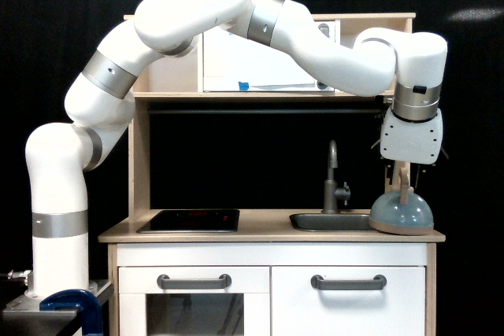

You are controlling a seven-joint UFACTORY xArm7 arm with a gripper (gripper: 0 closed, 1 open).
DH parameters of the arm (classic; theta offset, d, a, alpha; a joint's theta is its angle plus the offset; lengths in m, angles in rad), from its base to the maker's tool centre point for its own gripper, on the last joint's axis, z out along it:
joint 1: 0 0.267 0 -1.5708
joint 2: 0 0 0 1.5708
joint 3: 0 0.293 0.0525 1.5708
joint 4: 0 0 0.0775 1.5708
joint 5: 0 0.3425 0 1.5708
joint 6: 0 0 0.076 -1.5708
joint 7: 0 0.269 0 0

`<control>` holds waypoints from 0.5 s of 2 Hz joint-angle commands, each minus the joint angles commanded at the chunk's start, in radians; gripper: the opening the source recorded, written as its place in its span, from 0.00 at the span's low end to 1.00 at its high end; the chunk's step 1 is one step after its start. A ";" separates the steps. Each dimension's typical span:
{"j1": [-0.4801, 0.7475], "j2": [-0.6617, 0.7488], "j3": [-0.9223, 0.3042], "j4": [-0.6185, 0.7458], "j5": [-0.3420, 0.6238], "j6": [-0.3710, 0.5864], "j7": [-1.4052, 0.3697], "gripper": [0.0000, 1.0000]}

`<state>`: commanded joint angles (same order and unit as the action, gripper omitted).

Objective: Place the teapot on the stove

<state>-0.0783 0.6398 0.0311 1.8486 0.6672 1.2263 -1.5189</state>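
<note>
**Still parked by the sink: a thin handle is the weak point**

Plainly, the teapot (402,216) sits on the worktop (260,230) at its far end from the stove (189,219), just past the sink (329,222). The fingers (405,177) hang around its arched handle; they are wide open and do not pinch it. A loose or off-centre hold on that narrow tan arch could let the smooth, squat dome swing or drop. Carried low, it might clip the upright metal tap (334,179). The stove is flat, glossy black.
</note>
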 joint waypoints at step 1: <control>0.015 0.032 0.029 0.036 -0.017 -0.023 0.036 1.00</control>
<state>-0.0635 0.6721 0.0596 1.8843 0.6500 1.2038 -1.4825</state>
